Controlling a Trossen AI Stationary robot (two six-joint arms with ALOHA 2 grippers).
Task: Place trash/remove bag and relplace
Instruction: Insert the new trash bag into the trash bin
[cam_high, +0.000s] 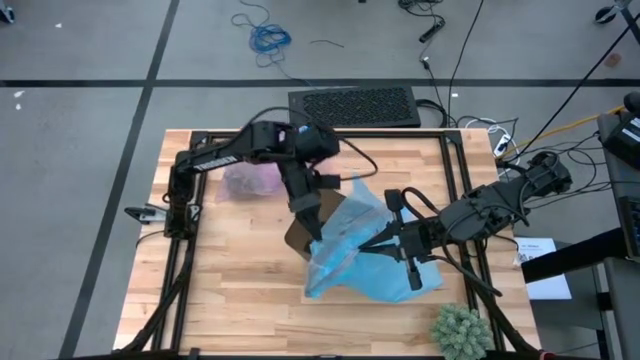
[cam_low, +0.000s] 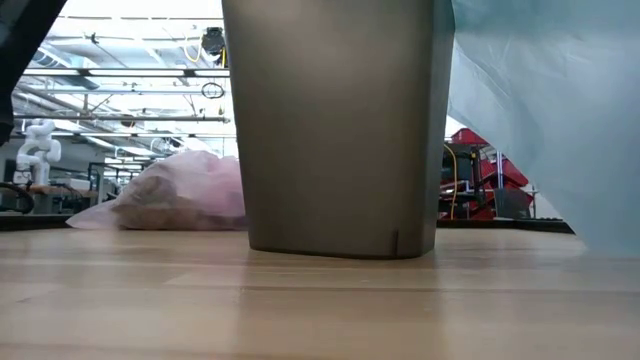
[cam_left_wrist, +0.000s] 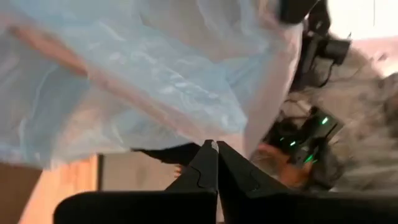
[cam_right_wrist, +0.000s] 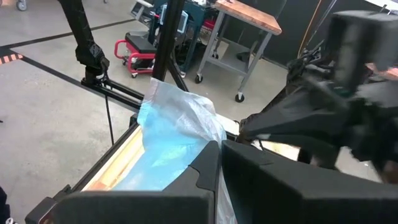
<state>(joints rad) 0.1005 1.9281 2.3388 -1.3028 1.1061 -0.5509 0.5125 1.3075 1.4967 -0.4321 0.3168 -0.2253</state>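
Seen from above, the left tool (cam_high: 312, 222) sits just about at the centre of the worktop (cam_high: 240, 300), its fingers (cam_left_wrist: 205, 163) pressed together at the upper edge of the light blue plastic bag (cam_high: 365, 250); whether a fold of the film is caught between them cannot be made out. The blue bag spreads from the centre toward 4 o'clock, hanging beside and partly above the brown bin (cam_high: 297, 240), of which only a corner shows at the bag's 9 o'clock side. In the low view the bin (cam_low: 340, 125) stands upright on the wood, with the blue bag (cam_low: 540, 110) hanging at its 3 o'clock side.

The right tool (cam_high: 408, 250) lies at about 3 o'clock from the centre, over the blue bag, its fingers (cam_right_wrist: 211, 171) closed with the bag's film bunched right at their tips; a grip on it cannot be confirmed.

The lavender-pink bag (cam_high: 252, 180) rests on the worktop at about 10 o'clock from the centre, well apart from the bin, slumped and knotted-looking, with brown trash (cam_low: 165, 205) showing dimly through its skin.

A green spiky plant (cam_high: 462, 330) stands at the worktop's 5 o'clock corner.
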